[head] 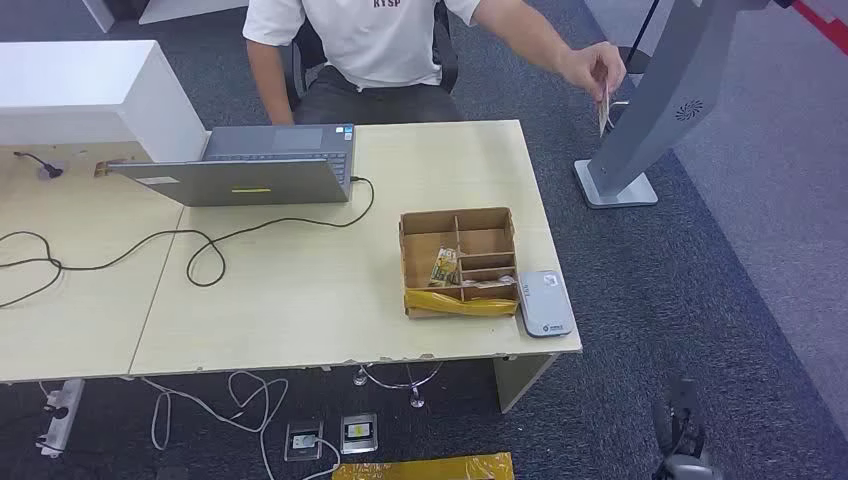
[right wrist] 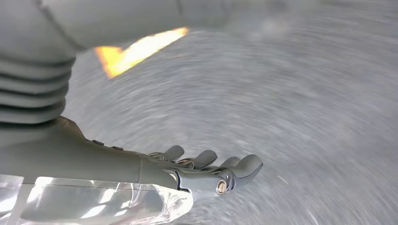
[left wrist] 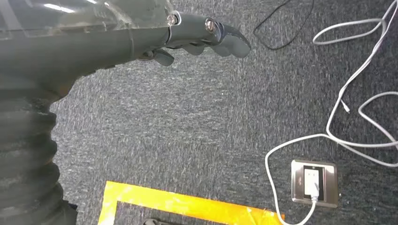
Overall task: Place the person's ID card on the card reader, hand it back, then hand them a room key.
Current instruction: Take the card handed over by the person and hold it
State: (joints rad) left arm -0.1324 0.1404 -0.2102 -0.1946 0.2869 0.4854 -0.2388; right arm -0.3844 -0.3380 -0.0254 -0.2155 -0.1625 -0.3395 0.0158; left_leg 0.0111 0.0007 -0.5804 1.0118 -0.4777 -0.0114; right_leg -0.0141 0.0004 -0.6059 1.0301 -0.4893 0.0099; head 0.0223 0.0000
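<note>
Here the ID card (head: 604, 106) hangs pinched in the person's hand (head: 592, 68), held out beyond the far right corner of the table (head: 300, 300), so we judge the task is at its start: our right hand (right wrist: 211, 168), low over blurred carpet with fingers loosely extended and empty, must rise to take it, while our left hand (left wrist: 202, 40) hangs empty, fingers slightly curled. The card reader (head: 545, 302) lies at the near right edge, touching a cardboard organizer (head: 460, 262). Beyond sit a laptop (head: 250, 170), trailing cables (head: 120, 245), and grey carpet (head: 700, 300).
</note>
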